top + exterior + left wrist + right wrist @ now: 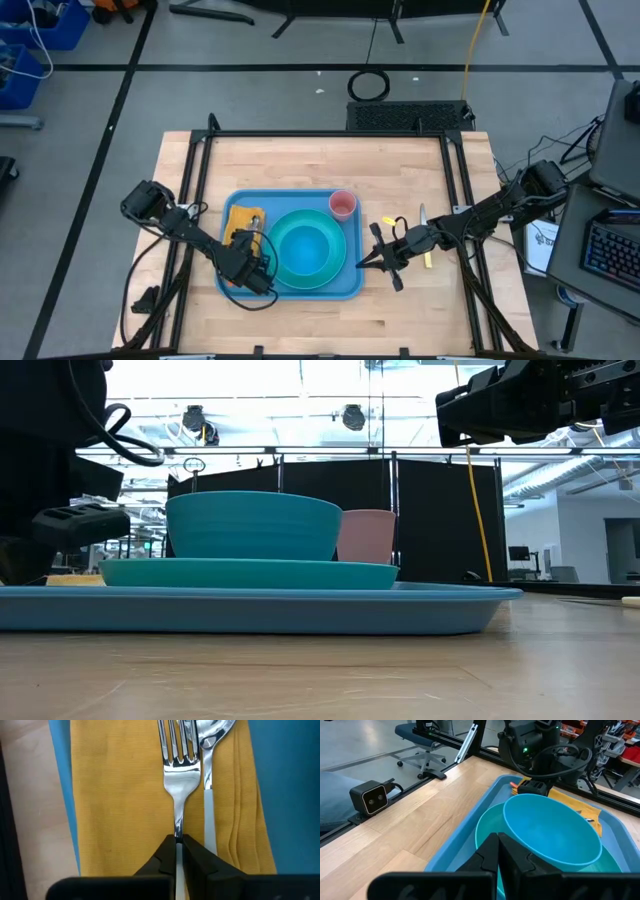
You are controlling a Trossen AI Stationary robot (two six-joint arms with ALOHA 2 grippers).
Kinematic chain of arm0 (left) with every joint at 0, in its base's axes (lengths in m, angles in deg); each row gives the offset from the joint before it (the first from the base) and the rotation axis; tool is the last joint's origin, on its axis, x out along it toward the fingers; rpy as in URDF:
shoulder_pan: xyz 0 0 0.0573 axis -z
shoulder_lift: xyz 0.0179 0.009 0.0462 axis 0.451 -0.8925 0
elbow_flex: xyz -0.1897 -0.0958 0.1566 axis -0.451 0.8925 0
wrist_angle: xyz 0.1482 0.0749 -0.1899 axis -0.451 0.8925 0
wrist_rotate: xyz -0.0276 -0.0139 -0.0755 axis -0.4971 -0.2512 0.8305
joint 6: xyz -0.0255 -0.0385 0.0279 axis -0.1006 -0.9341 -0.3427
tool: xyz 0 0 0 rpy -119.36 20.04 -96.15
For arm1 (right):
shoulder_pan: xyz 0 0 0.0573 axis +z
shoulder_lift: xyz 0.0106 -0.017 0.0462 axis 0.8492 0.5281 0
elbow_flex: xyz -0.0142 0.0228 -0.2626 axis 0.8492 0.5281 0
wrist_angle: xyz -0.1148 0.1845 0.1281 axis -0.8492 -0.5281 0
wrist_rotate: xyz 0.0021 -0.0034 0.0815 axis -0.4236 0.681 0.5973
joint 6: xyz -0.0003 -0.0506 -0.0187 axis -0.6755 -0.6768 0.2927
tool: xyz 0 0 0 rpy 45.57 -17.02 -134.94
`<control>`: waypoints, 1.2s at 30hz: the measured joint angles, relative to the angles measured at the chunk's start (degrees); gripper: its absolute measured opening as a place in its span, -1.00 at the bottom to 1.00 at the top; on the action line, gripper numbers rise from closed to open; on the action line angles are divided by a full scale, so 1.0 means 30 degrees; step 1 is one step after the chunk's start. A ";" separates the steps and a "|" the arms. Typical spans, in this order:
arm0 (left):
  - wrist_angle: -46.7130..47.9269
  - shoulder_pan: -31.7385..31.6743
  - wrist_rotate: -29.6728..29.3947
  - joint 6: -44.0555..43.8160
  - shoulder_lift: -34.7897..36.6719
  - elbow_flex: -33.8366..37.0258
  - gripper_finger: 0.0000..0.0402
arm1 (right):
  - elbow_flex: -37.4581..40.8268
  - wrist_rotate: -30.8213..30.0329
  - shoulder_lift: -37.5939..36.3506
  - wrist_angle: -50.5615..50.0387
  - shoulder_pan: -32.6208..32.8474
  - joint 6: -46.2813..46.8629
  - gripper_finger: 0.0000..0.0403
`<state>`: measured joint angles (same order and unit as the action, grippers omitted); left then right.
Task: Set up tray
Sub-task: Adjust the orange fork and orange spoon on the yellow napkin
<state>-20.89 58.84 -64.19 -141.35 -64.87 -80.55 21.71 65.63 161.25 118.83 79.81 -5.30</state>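
The tray [345, 285] lies flat on the bench [320, 165], carrying a teal plate [345, 255] with a bowl [305, 248], a pink cup [342, 205] and an orange napkin [243, 217]. The left gripper [177, 840] reaches low over the napkin, its 2 jaws clenched on the handle of a fork [177, 775] that lies beside a spoon [207, 780]. The right gripper [362, 264] stretches across the bench to the tray's right edge, raised above it, jaws clenched and holding nothing.
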 joint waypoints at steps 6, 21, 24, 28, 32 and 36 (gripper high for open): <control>-0.0599 -0.0128 0.0073 -0.0262 0.0000 0.0007 -0.78 | 0.0000 0.0000 0.0000 0.0000 0.0000 -0.0015 -1.00; -0.2152 -0.0976 -0.0773 -0.0534 0.0036 -0.0019 -0.85 | 0.0000 -0.0007 0.0000 0.0000 0.0000 -0.0029 -1.00; -0.2109 -0.0976 -0.0958 -0.0308 0.0029 -0.0029 -0.93 | 0.0000 -0.0005 0.0000 0.0000 0.0000 -0.0024 -1.00; -0.2069 -0.0831 -0.1188 -0.0395 0.0094 -0.0013 -0.92 | 0.0001 -0.0007 0.0000 0.0000 0.0000 -0.0022 -1.00; -0.2038 -0.0814 -0.1183 -0.0386 0.0109 -0.0007 -0.92 | 0.0006 -0.0007 0.0000 0.0000 -0.0006 -0.0028 -1.00; -0.2011 -0.0794 -0.1181 -0.0260 0.0124 -0.0007 -0.94 | 0.0007 -0.0007 0.0000 -0.0005 -0.0007 -0.0025 -1.00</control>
<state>-26.92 56.45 -67.73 -142.13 -64.50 -80.57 21.73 65.61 161.25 118.82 79.79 -5.38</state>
